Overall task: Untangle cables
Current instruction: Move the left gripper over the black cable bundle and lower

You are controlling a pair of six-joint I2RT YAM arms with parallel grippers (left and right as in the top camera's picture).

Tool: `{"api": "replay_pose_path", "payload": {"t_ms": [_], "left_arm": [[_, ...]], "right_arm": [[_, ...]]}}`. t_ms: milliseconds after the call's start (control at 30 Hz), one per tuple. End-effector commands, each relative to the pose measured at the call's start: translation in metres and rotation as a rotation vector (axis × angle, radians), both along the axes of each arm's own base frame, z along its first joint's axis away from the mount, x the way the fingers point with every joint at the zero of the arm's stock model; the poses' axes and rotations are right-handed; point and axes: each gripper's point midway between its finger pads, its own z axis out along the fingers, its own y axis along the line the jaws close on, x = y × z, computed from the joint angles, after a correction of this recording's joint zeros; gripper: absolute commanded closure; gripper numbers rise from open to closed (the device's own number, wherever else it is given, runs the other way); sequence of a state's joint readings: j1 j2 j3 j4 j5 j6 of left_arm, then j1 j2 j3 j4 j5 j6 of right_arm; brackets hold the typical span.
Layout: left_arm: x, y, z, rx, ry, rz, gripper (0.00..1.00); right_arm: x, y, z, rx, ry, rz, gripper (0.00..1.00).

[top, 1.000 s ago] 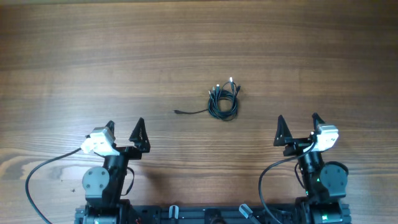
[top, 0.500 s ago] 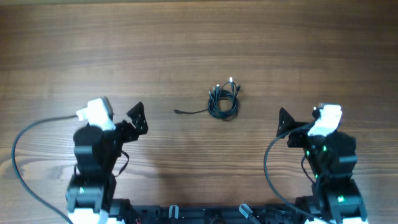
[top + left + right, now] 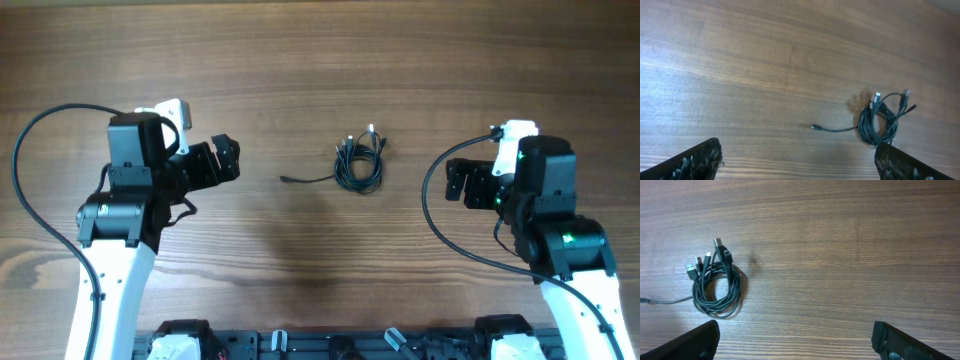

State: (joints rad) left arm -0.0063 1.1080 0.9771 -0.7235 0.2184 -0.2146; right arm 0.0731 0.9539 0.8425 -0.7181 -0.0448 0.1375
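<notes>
Seen from above: cables (image 3: 359, 165) bunched in a small coil on wooden table (image 3: 320, 60), pale plug ends at the far side, one loose tail trailing toward left gripper (image 3: 226, 159). Left gripper well apart from coil, pointing at it. Right gripper (image 3: 457, 181) opposite, likewise well apart.

The cables (image 3: 358, 162) are lying bunched on the table (image 3: 320, 60), slightly right of centre in the overhead view. Their plug ends (image 3: 371, 131) are sitting at the upper side of the bunch, and one loose strand (image 3: 305, 181) is trailing out to the left. The left gripper (image 3: 225, 160) is standing left of the bunch and the right gripper (image 3: 458, 180) right of it, each well apart from the cables between them. In the left wrist view the bunch is lying at the lower right; in the right wrist view, at the left.
</notes>
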Motion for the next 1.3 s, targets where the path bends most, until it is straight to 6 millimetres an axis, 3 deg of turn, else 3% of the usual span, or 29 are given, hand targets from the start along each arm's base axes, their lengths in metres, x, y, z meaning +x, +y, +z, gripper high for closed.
{"api": "replay_pose_path", "payload": {"t_ms": [0,100,167,267,400,500,600,800,967,1067,1267], "left_arm": [[0.019,-0.016,0.031,-0.101,-0.126,-0.04,0.0],[0.037,-0.049,0.069,-0.269,-0.273,-0.173,0.0],[0.05,-0.062,0.073,-0.301,-0.301,-0.181,0.0],[0.062,-0.082,0.048,-0.261,-0.248,-0.171,0.01],[0.068,-0.122,-0.005,-0.177,-0.09,-0.211,0.03],[0.071,-0.144,-0.033,-0.099,0.009,-0.23,0.04],[0.066,-0.167,-0.057,-0.081,0.086,-0.272,0.07],[0.043,-0.205,-0.13,-0.025,0.26,-0.295,0.21],[0.033,-0.228,-0.154,0.014,0.274,-0.346,0.24],[0.033,-0.231,-0.157,0.073,0.241,-0.337,0.3],[0.023,-0.241,-0.173,0.17,0.222,-0.35,0.31]], "right_arm": [[0.003,0.014,0.011,0.058,-0.024,0.059,0.0],[0.003,0.015,0.011,0.063,-0.024,0.062,0.0],[0.003,0.015,0.012,0.062,-0.025,0.062,0.0],[0.003,0.015,0.012,0.062,-0.024,0.062,0.0],[0.003,0.014,0.011,0.061,-0.024,0.058,0.0],[0.003,0.012,0.011,0.082,-0.019,0.015,0.0],[0.003,0.01,0.011,0.096,-0.016,-0.014,0.0],[0.003,0.01,0.011,0.096,-0.013,-0.014,0.0],[0.003,0.01,0.01,0.097,-0.012,-0.014,0.0],[0.003,0.01,0.01,0.097,-0.012,-0.015,0.0],[0.003,0.01,0.011,0.114,-0.009,-0.033,0.0]]}}
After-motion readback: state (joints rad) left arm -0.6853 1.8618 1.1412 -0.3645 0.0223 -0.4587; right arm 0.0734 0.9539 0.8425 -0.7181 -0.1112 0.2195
